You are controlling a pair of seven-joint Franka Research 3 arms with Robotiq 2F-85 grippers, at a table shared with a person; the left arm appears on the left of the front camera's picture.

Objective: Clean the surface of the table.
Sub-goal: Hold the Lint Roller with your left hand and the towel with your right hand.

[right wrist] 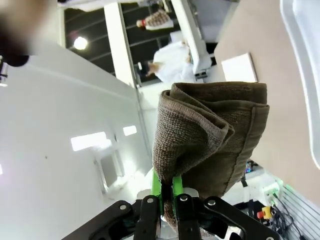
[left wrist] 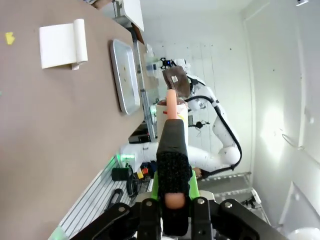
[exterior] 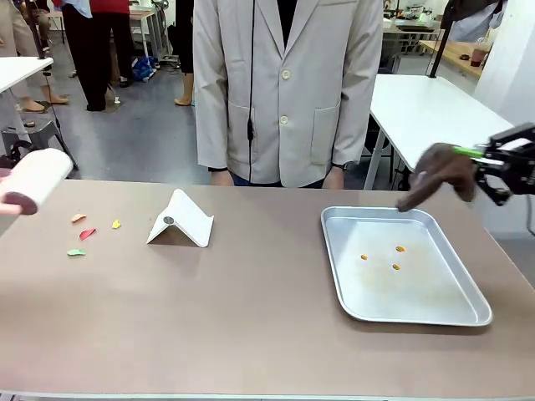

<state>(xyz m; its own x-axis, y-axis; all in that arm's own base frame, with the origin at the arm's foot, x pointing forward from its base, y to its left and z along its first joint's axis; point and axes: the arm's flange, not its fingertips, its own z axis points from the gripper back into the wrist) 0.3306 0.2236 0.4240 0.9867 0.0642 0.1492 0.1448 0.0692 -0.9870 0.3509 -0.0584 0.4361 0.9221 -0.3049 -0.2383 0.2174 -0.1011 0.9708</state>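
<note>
The taupe-brown tabletop [exterior: 251, 317] spans the whole width of the front view, from the near edge to the person [exterior: 284, 92] in a pale jacket standing at its 12 o'clock side.

In the left wrist view, the left claw [left wrist: 172, 210] is clenched on the dark, textured grip of a lint roller [left wrist: 172, 150]. The roller's pink handle and white roll point away from the camera. In the front view the lint roller [exterior: 38, 180] hangs over the tabletop's 9 o'clock edge, tilted, with its white roll uppermost.

Near it, toward 9 o'clock, lie four small scraps: orange [exterior: 78, 218], red [exterior: 87, 233], yellow [exterior: 116, 224] and green [exterior: 76, 251]. Just beside them, toward the middle, a white folded stand [exterior: 181, 220] sits like a little tent.

A silver tray [exterior: 418, 292] rests at 3 o'clock. It holds three orange crumbs [exterior: 399, 248] close together near its centre.

The right claw [exterior: 478, 154] comes in at the 2 o'clock corner, above the tray's far rim, and grasps a brown cloth [exterior: 439, 171] that droops toward the rim. In the right wrist view the right claw [right wrist: 167, 192] is pinched tight on a fold of the bunched cloth [right wrist: 210, 145].
</note>
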